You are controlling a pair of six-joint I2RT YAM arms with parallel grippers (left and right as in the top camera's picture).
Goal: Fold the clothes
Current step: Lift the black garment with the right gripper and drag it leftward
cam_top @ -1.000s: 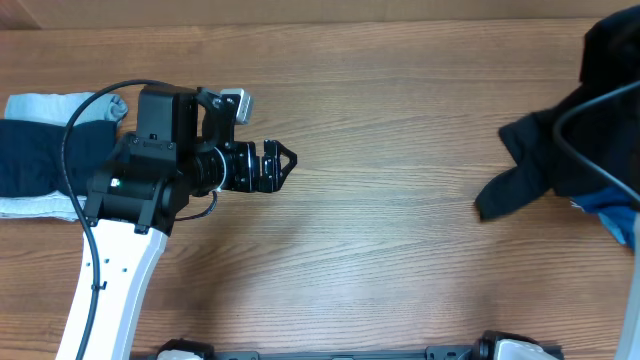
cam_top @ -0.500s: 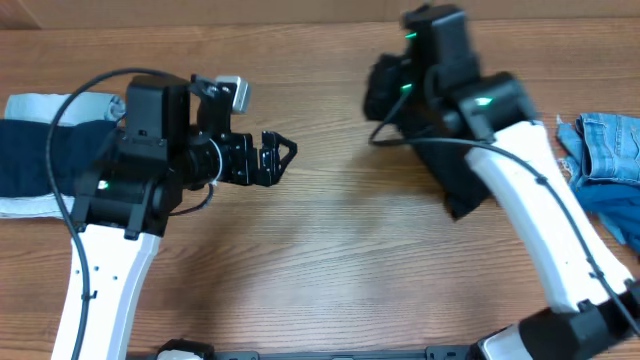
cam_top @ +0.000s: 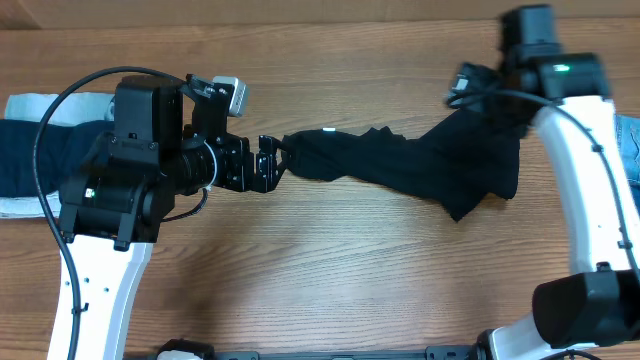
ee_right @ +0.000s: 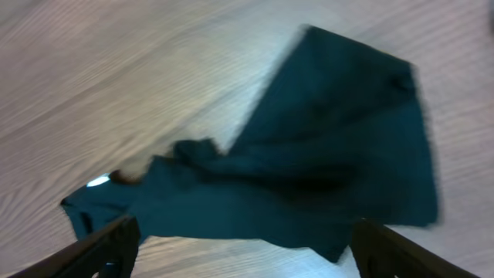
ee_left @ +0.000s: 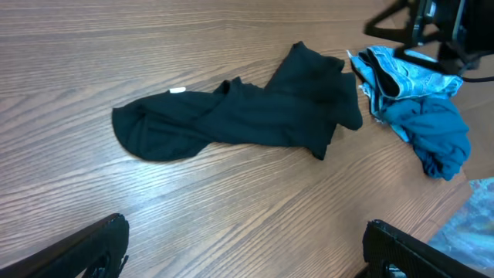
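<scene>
The black garment (cam_top: 400, 165) lies stretched out and crumpled across the middle of the table, with a small white tag (cam_top: 328, 131) near its left end. My left gripper (cam_top: 272, 163) stands open just left of that end. In the left wrist view the garment (ee_left: 239, 116) lies ahead of the left gripper (ee_left: 245, 232), which has nothing between its fingers. My right arm's wrist (cam_top: 530, 50) is raised at the back right. My right gripper (ee_right: 245, 232) is open above the garment (ee_right: 309, 154) and holds nothing.
A folded dark navy piece (cam_top: 30, 150) rests on light cloth at the far left. Light-blue denim (ee_left: 394, 73) and a bright blue piece (ee_left: 432, 131) lie bunched at the right, past the black garment. The denim (cam_top: 630, 140) shows at the overhead view's right edge.
The right arm swung the black garment from the right into the middle, let it go and drew back to the back right. Its jaws went from shut to open. The left arm barely moved.
</scene>
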